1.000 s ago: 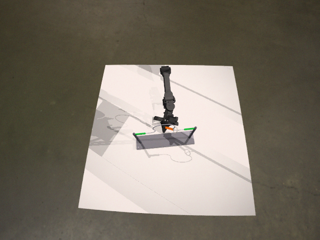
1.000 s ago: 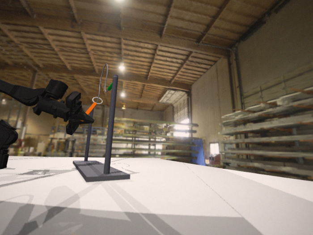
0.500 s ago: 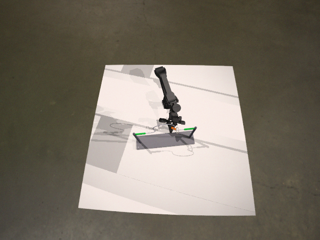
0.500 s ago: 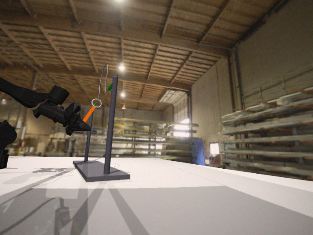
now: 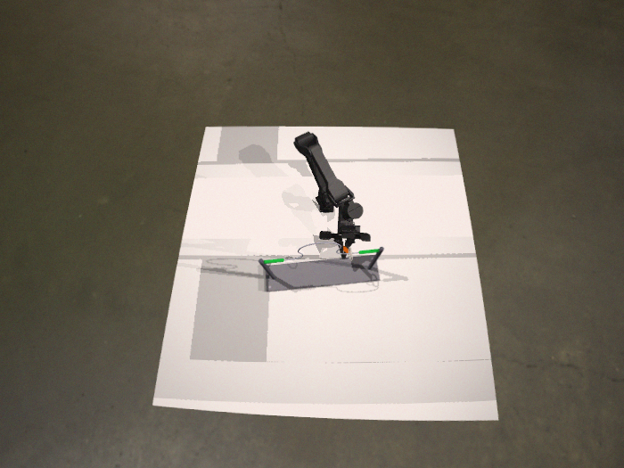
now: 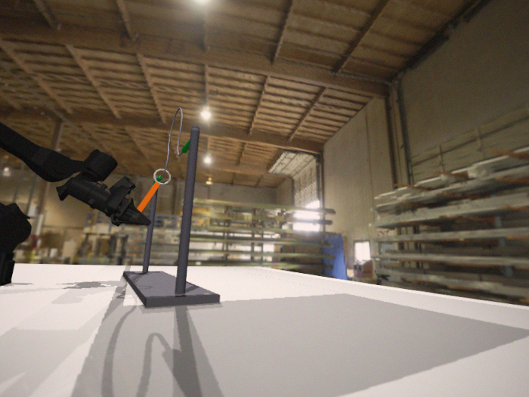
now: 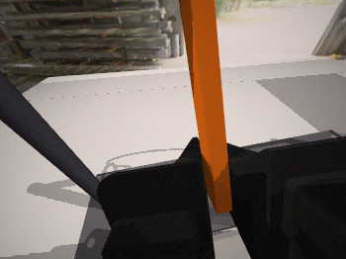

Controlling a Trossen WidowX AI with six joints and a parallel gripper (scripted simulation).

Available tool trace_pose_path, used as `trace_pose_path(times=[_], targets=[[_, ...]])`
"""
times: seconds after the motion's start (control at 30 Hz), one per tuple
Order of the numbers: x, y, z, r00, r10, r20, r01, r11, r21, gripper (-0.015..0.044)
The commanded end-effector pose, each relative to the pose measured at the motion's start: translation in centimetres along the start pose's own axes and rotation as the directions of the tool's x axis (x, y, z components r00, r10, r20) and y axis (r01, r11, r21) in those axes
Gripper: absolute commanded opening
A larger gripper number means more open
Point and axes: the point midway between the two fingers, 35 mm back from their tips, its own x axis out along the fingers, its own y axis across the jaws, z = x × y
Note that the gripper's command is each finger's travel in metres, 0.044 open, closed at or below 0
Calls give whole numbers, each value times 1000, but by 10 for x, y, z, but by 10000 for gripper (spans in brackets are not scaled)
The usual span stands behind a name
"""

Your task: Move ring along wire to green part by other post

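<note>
My gripper (image 5: pixel 344 256) (image 6: pixel 147 222) (image 7: pixel 199 141) is shut on the orange handle (image 5: pixel 345 250) (image 6: pixel 148 197) (image 7: pixel 210 96), below the wire. The handle slants up to the pale ring (image 6: pixel 154 176), which is small and partly hidden in the top view. The wire appears to run through the ring, just inward of the right green part (image 5: pixel 369 251) (image 6: pixel 159 178), as seen in the top view. Contact between ring and wire cannot be told. The other green part (image 5: pixel 274 261) (image 6: pixel 185 146) is at the left post. The thin grey wire (image 5: pixel 299 250) (image 6: pixel 169 143) loops up between them.
The right post (image 5: pixel 375 258) (image 6: pixel 149 238) stands beyond the ring and shows in the wrist view (image 7: pixel 40 130). The left post (image 5: pixel 266 268) (image 6: pixel 187 212) is nearest the exterior camera. Both stand on a dark base (image 5: pixel 322 274) (image 6: pixel 183 299) on the white table (image 5: pixel 364 343).
</note>
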Motion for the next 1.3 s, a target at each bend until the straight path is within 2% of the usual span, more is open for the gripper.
trace_pose_path(times=[0.0,1.27], targets=[[-2,7,5,1000,8,5,-9,999,35,-150],[-8,50,7,1000,23,5,-23,998,66,-150]])
